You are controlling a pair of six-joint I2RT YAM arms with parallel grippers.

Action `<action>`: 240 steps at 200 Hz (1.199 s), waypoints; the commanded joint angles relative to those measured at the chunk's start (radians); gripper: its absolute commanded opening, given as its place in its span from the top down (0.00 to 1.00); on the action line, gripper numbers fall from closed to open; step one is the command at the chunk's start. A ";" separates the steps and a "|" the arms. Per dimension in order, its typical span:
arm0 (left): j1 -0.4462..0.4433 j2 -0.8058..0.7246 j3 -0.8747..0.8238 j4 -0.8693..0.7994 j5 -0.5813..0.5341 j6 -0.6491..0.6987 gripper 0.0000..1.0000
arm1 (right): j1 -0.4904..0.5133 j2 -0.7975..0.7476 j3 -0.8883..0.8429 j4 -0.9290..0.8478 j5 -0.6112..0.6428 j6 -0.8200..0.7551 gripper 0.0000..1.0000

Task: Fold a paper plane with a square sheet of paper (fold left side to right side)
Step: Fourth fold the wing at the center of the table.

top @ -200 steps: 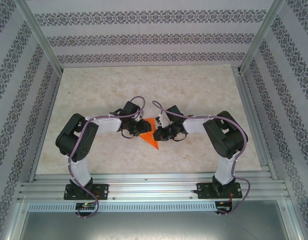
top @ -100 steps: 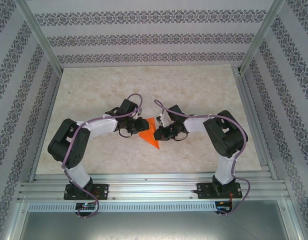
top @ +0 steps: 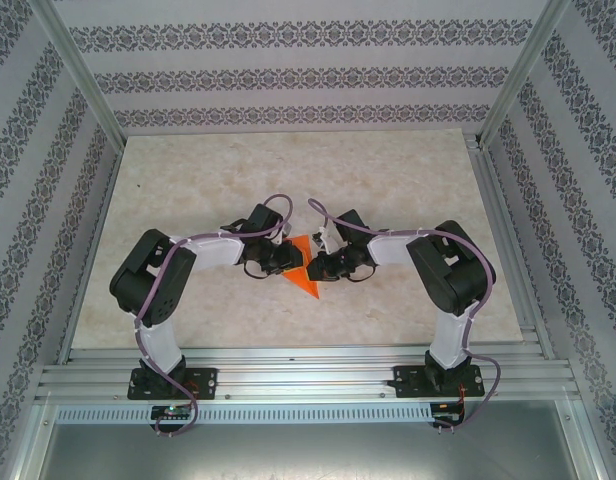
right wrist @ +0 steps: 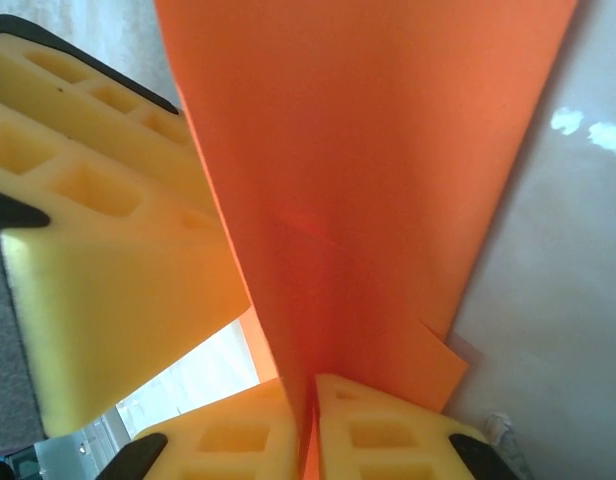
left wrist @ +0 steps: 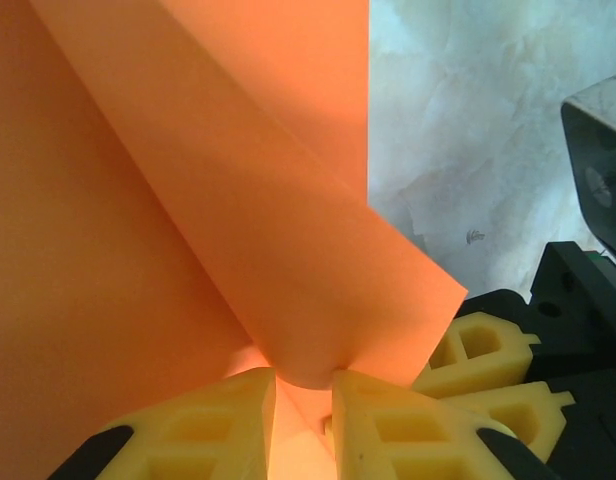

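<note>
- The left gripper (left wrist: 304, 405) held its 2 yellow, hollow-celled foam pads slightly apart at a curled fold of the sheet of paper (left wrist: 138, 250).
- The right gripper (right wrist: 310, 410) clamped its 2 yellow pads on a creased edge.
- The thin, smooth, bright orange sheet formed a pointed triangle between both grippers.
- It lay near the middle of the pale marbled table (top: 288, 170), tip toward the arm bases.
</note>
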 commanded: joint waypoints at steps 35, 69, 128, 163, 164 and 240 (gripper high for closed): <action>-0.007 0.031 0.014 0.008 -0.041 -0.004 0.76 | -0.022 -0.053 0.021 -0.033 0.010 -0.030 0.78; -0.008 0.037 0.015 0.016 -0.043 -0.010 0.76 | -0.025 -0.068 0.034 -0.058 0.015 -0.034 0.76; -0.007 0.036 0.016 0.014 -0.044 -0.010 0.76 | -0.008 -0.044 0.037 -0.072 0.027 -0.046 0.70; -0.007 0.033 0.019 0.014 -0.044 -0.010 0.76 | 0.010 -0.034 0.047 -0.096 0.048 -0.060 0.70; -0.007 0.032 0.018 0.014 -0.044 -0.010 0.76 | 0.011 -0.034 0.047 -0.097 0.049 -0.061 0.70; -0.008 0.021 0.019 0.015 -0.042 -0.016 0.75 | 0.038 -0.005 0.078 -0.150 0.097 -0.091 0.80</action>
